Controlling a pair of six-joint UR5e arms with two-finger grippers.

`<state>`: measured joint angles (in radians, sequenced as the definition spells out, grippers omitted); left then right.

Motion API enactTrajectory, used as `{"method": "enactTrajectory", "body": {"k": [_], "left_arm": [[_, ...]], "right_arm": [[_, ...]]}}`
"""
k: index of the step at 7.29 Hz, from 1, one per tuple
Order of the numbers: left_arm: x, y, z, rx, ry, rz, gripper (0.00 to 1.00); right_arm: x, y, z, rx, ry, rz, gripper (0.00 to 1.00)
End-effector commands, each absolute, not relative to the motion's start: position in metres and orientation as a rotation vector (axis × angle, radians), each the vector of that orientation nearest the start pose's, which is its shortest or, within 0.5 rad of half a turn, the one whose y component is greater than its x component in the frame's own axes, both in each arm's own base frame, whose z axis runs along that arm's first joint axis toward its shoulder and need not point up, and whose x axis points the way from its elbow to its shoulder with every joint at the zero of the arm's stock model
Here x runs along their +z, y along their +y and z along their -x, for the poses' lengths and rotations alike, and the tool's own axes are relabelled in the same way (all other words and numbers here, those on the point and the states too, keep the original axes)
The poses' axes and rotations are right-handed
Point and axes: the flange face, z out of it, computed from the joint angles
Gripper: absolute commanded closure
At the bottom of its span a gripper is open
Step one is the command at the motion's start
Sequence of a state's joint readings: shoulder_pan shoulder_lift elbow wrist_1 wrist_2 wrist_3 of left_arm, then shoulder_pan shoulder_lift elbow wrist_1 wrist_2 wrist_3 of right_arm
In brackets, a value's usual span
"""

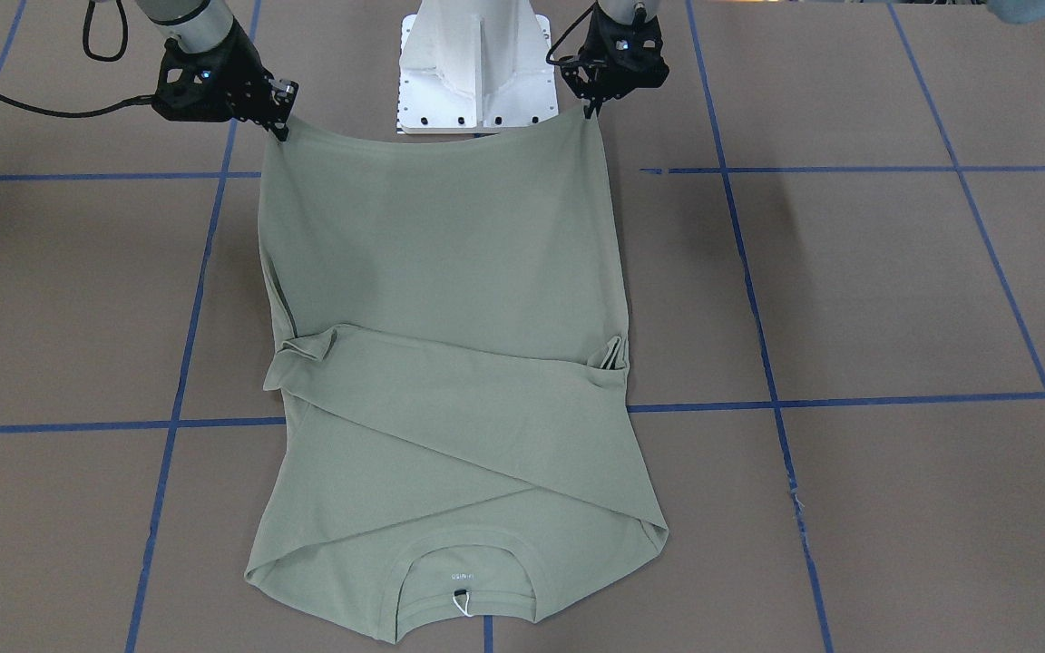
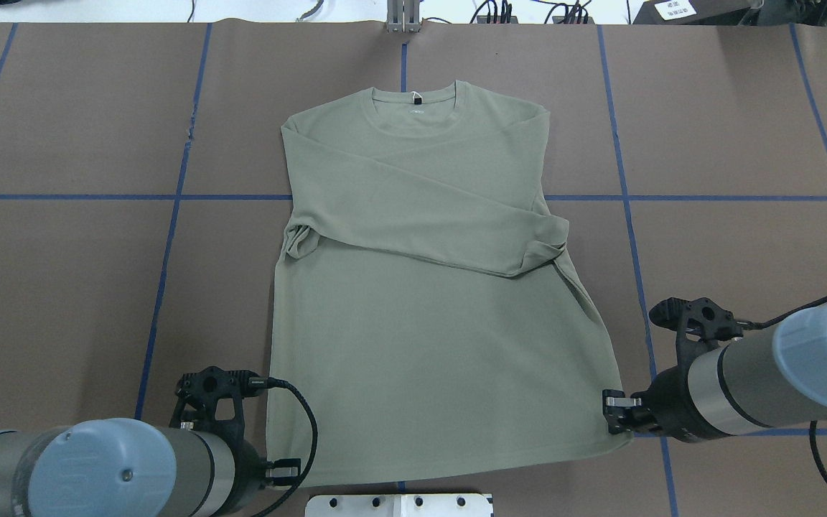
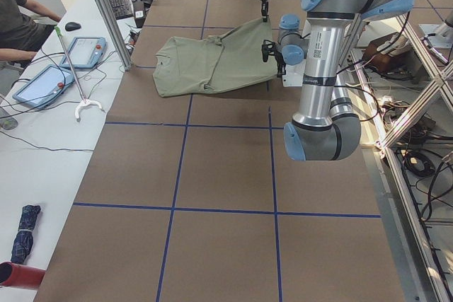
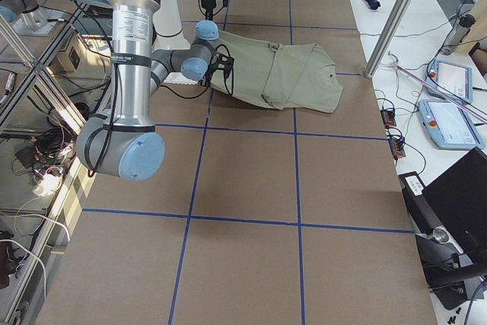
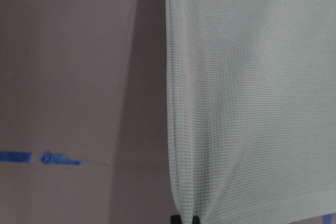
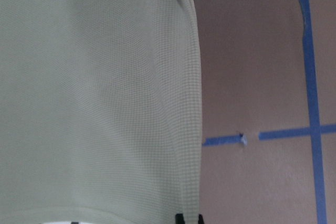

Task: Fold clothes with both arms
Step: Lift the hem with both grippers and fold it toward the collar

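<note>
The pale sage-green shirt (image 1: pixel 450 299) lies flat on the brown table, with both sleeves folded across its chest and its collar (image 2: pixel 413 108) at the far side. My left gripper (image 1: pixel 591 111) is shut on one corner of the bottom hem, and it also shows in the overhead view (image 2: pixel 291 470). My right gripper (image 1: pixel 283 134) is shut on the other hem corner (image 2: pixel 613 420). Both hold the hem stretched and raised a little above the table near my base. In each wrist view the cloth (image 5: pixel 252 87) (image 6: pixel 94 87) hangs from the black fingertips (image 5: pixel 181 219) (image 6: pixel 188 217).
The white pedestal base (image 1: pixel 477 63) stands just behind the raised hem. Blue tape lines (image 1: pixel 849 399) cross the brown table. A side bench with tablets (image 3: pixel 42 83), cables and a seated person runs beyond the far edge, behind an aluminium post (image 3: pixel 106 12).
</note>
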<state>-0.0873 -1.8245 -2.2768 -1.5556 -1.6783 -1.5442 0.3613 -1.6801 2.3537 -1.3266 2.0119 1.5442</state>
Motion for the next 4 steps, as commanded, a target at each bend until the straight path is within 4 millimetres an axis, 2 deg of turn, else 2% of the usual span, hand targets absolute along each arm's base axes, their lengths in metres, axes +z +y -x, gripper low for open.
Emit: {"method": "enactTrajectory", "body": {"k": [1, 2, 3, 4], "left_arm": [[0.195, -0.133, -0.418, 0.053, 0.996, 0.077, 1.00], [0.184, -0.134, -0.399, 0.050, 1.009, 0.077, 1.00], [0.181, -0.135, -0.398, 0.062, 1.017, 0.094, 1.00], [0.174, -0.154, -0.402, 0.031, 1.029, 0.062, 1.00]], "right_arm": [[0.291, -0.195, 0.293, 0.035, -1.007, 0.322, 1.00], [0.291, -0.200, 0.292, 0.046, -1.010, 0.314, 1.00], [0.296, -0.223, 0.283, 0.107, -1.012, 0.277, 1.00], [0.303, -0.261, 0.278, 0.190, -1.021, 0.222, 1.00]]}}
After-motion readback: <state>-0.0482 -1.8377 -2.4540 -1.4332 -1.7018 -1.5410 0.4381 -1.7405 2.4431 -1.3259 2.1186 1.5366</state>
